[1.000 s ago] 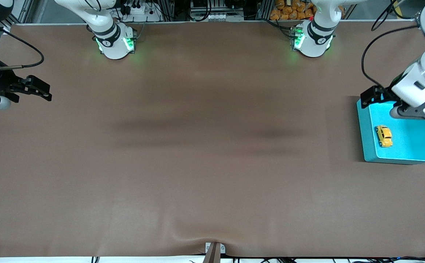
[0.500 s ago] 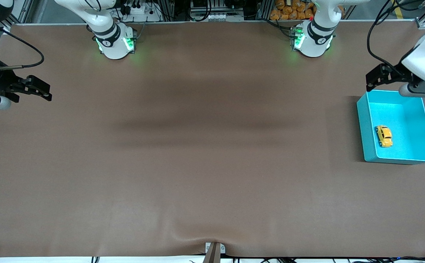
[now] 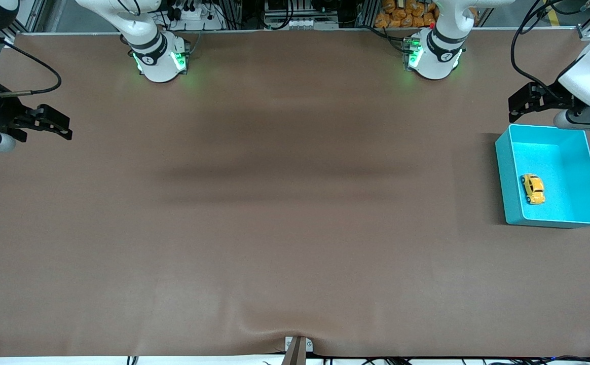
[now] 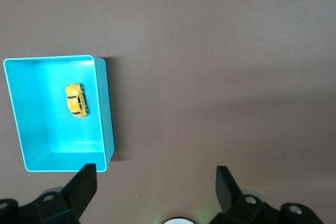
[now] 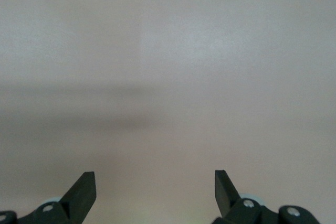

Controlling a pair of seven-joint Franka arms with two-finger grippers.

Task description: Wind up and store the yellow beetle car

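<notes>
Lifted clear of the open-topped teal plastic bin, the left arm's black two-finger gripper now hangs above the brown table mat just off the bin's rim on the robot-base side, where a second ago it covered the bin's corner. Its fingers stand wide apart with nothing between them. The tiny yellow-orange beetle toy car, with its dark windows, sits on its wheels on the bin floor, close to the wall that faces the right arm's end of the table; its position is unchanged across the frames. At that opposite end the right arm's black gripper waits over bare mat, jaws likewise apart and empty, as the right wrist view confirms.

Judged from the scene, storing looks done, and the step in hand is the left arm's retreat. To do it well, the arm should keep rising and drawing back toward its base without dipping, so that neither finger catches the bin's thin rim and drags the bin. The jaws are best left apart until well away, and the car left undisturbed in the bin.
</notes>
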